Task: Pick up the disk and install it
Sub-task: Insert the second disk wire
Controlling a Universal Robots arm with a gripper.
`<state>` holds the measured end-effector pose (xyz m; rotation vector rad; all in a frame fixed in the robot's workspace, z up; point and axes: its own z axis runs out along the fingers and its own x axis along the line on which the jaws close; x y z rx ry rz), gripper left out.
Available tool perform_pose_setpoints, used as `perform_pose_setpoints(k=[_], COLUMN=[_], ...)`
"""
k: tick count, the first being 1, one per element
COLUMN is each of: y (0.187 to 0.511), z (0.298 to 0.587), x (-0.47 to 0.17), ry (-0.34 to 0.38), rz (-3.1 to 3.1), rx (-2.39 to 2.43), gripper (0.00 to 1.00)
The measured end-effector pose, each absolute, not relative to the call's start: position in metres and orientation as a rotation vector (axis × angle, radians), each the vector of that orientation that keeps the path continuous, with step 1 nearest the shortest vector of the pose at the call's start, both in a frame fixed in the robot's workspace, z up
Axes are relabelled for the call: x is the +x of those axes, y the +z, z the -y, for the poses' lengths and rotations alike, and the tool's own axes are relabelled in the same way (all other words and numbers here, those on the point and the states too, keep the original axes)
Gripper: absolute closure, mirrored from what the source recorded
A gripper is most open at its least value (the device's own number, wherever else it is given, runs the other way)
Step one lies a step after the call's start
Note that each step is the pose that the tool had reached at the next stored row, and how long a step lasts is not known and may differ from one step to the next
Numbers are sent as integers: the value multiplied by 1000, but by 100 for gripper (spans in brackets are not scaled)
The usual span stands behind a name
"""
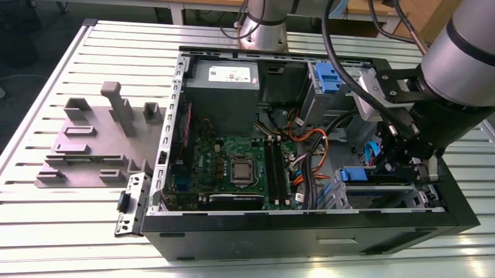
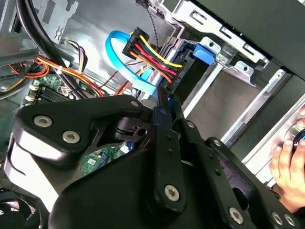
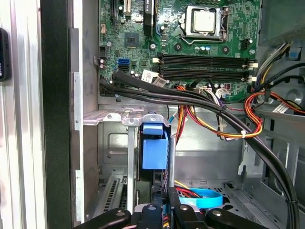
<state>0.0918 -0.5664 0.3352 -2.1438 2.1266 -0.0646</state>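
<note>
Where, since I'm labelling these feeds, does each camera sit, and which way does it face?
Exterior view: off-arm, high, looking down into the open case; arm at its right.
First wrist view: on the arm, facing disk and motherboard; hand in foreground.
Second wrist view: on the arm, facing cables past the hand.
Both wrist views share the hand.

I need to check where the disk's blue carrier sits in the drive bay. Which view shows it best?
The first wrist view: the disk faces the camera edge-on in its metal bay, its blue carrier unobstructed, just beyond the gripper. The exterior view shows its blue end small beside the arm; the second wrist view shows a blue tab, with cables ahead.
</note>
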Motion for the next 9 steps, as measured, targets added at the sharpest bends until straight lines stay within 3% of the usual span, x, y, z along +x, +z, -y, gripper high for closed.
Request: perform_pose_setpoints(k=[9], y=[334], z=[567], x=[92], ry=[-65], rz=[-2127], rx=[-2144], gripper=[84])
